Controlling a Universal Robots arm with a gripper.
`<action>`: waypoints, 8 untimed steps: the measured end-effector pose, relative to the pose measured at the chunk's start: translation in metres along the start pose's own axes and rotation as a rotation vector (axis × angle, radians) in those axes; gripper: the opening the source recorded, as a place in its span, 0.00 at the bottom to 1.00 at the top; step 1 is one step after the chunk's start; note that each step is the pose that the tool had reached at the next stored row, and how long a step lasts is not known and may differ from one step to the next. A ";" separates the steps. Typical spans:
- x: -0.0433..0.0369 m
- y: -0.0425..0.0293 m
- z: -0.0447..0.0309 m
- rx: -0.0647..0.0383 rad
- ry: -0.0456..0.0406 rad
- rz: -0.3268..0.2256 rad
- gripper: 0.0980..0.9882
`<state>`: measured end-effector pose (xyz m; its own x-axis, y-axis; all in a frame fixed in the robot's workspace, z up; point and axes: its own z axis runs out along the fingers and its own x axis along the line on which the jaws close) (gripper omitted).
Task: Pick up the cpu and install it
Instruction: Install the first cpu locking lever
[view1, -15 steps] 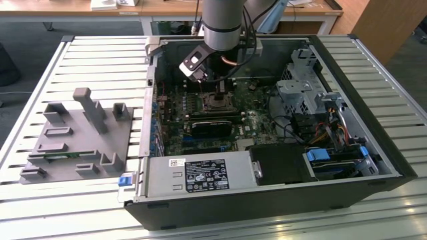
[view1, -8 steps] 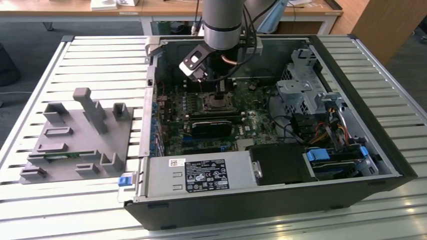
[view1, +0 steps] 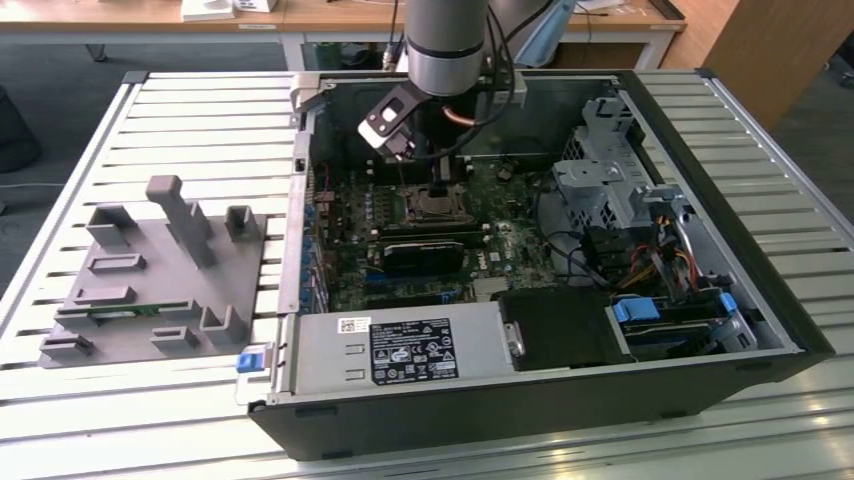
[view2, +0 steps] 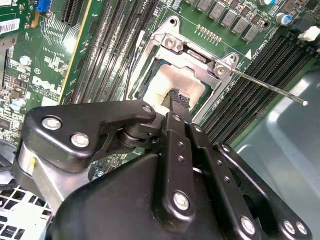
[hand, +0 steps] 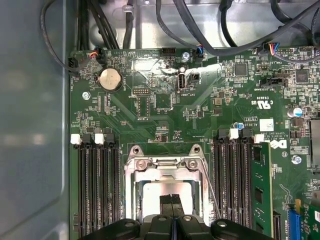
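One slatted table (view1: 160, 120) under everything in the exterior view; at its middle, an open computer case (view1: 534, 410) laid on its side; at nine o'clock of the case, a grey fixture (view1: 140, 290), close beside it. Next in size, the arm (view1: 447, 45); enters at twelve o'clock and hangs over the motherboard (view1: 350, 250) inside the case. Ends in the gripper (hand: 172, 201), poised over the socket frame (hand: 131, 175) in the first wrist view; fingers pressed together, no real gap, nothing pinched between them; cannot tell whether touching the chip or hovering just above it.

Inside that frame, the cpu (hand: 151, 197); lies flat in the socket, pale metal top up, showing through the frame's window; looks seated rather than loose, though not certain. Judged light, thin and stiff; slick on the metal top; fragile on the underside and at the socket contacts, so no sideways drag and no hard push. Best taken by two opposite edges and kept level; never by the top face alone.

Beside the frame in the second wrist view, the thin retention lever (view2: 270, 87), angled out across the memory slots; judged not yet latched. Smallest, a coin cell (hand: 110, 78) on the board, well apart from the socket.
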<state>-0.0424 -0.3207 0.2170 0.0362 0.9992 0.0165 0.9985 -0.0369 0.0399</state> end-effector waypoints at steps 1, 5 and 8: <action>0.0000 0.0000 -0.0005 0.000 0.0000 0.000 0.01; 0.0000 0.0002 -0.0041 0.000 -0.0001 0.000 0.01; 0.0001 0.0003 -0.0071 0.000 0.0000 0.000 0.01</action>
<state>-0.0424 -0.3207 0.2241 0.0362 0.9992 0.0165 0.9985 -0.0369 0.0398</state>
